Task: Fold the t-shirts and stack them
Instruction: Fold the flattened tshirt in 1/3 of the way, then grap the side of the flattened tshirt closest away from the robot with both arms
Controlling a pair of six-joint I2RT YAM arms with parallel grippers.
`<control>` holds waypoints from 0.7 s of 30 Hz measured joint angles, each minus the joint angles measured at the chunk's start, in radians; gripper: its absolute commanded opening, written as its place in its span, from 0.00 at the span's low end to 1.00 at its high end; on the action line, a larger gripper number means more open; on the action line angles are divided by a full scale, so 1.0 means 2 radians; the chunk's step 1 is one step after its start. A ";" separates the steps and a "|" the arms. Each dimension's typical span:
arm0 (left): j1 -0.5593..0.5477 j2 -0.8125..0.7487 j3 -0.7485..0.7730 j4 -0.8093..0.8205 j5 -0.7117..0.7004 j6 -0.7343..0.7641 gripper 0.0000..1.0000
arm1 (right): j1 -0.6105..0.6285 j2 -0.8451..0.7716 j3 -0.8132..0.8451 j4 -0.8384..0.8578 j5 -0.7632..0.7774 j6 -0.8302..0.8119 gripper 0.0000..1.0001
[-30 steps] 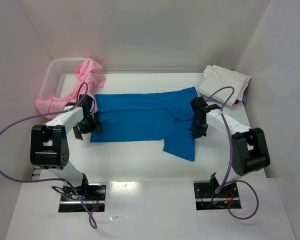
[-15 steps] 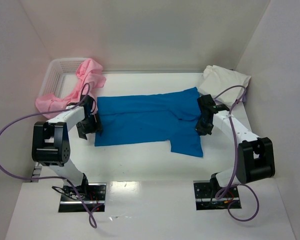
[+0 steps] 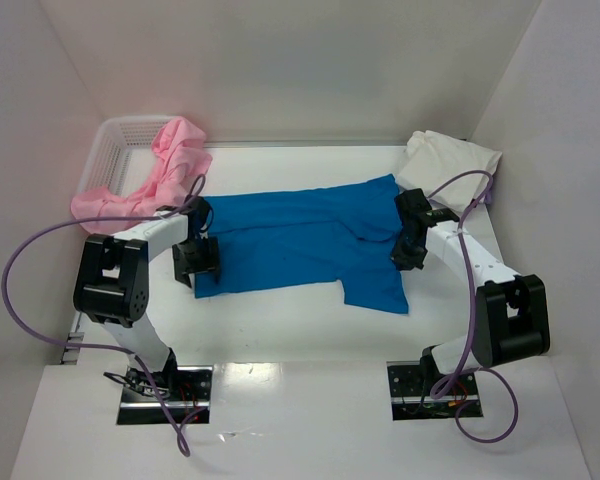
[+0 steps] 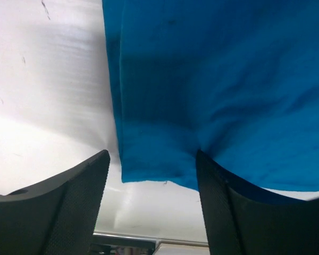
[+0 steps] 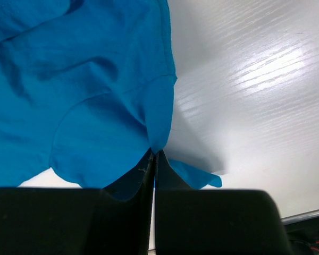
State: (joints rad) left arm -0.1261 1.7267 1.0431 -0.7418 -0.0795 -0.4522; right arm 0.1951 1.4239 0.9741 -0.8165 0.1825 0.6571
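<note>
Right gripper (image 5: 153, 156) is pinched tight on a fold of the blue t-shirt (image 3: 300, 240). The left gripper (image 4: 151, 159) is spread around its near-left corner, not gripping. The shirt lies mid-table, mostly flat, no real fold yet I'd say. Pink tees (image 3: 175, 160) hang over the basket (image 3: 120, 125) back left, cream-white tee (image 3: 448, 165) is bunched back right, nothing stacked.

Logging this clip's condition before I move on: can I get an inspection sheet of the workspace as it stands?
Surface: white table, faint scuff marks.
Job's things: blue t-shirt spread mid-table; pink t-shirts heaped over the basket's rim; cream-white t-shirt bundled far right.
Clutter: white lattice basket, far left corner.
Grippers: left gripper open, straddling the blue t-shirt's corner; right gripper shut on its opposite end.
Cables: purple cables loop from each arm.
Surroundings: plain white walls on three sides.
</note>
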 measured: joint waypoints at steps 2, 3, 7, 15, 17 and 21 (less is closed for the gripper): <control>-0.001 0.000 0.001 -0.008 0.000 -0.003 0.66 | 0.000 0.000 0.000 0.000 0.000 0.000 0.00; -0.001 0.000 0.001 -0.009 0.000 -0.005 0.62 | 0.000 0.000 0.000 0.000 0.000 -0.001 0.00; -0.001 0.000 0.007 -0.023 -0.001 -0.013 0.47 | 0.000 0.000 0.000 0.001 -0.001 -0.002 0.00; -0.001 0.000 0.013 -0.035 -0.005 -0.016 0.27 | 0.000 0.000 0.000 0.001 -0.001 -0.002 0.00; -0.002 0.000 0.013 -0.037 -0.006 -0.019 0.22 | 0.000 0.000 0.000 0.001 -0.001 -0.002 0.00; -0.004 0.000 0.013 -0.039 -0.006 -0.025 0.00 | 0.000 0.000 0.000 0.002 -0.002 -0.005 0.00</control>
State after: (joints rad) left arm -0.1333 1.7267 1.0698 -0.8200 -0.0925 -0.5030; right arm 0.1951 1.4239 0.9741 -0.8120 0.1776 0.6479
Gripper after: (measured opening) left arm 0.092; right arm 0.007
